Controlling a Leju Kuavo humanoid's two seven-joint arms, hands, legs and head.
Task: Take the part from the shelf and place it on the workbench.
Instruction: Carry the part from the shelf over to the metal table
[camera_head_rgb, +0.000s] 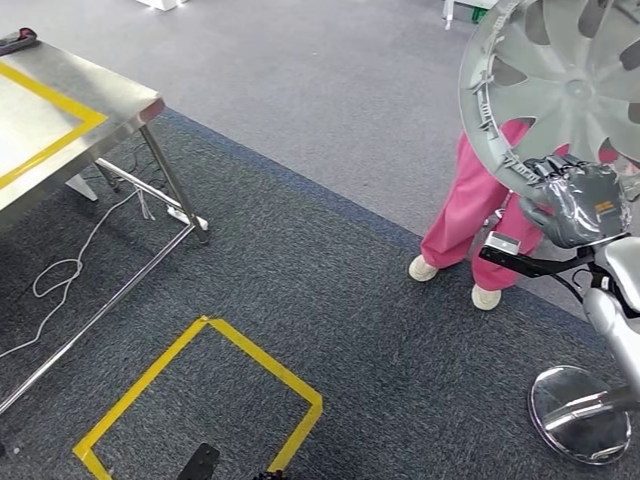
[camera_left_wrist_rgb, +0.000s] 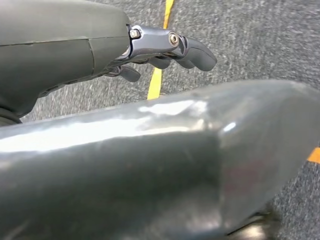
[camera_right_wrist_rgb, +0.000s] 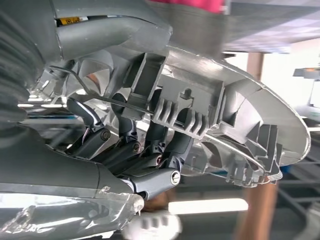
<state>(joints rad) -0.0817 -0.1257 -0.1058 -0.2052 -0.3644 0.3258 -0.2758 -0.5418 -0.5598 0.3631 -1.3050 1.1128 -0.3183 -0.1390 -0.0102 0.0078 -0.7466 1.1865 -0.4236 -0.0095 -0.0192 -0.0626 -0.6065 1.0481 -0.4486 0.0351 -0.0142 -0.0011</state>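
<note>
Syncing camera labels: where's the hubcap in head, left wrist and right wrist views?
Head view: the hubcap is at the upper right, its lower rim gripped by the right hand.
Left wrist view: not in it; the left hand hangs over carpet.
Right wrist view: the hubcap spans the middle, ribbed back toward the camera.
Shared landmark: the right hand on the rim.

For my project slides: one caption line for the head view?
Right hand holds a silver wheel cover aloft near a steel workbench, a person in pink trousers standing behind.
</note>
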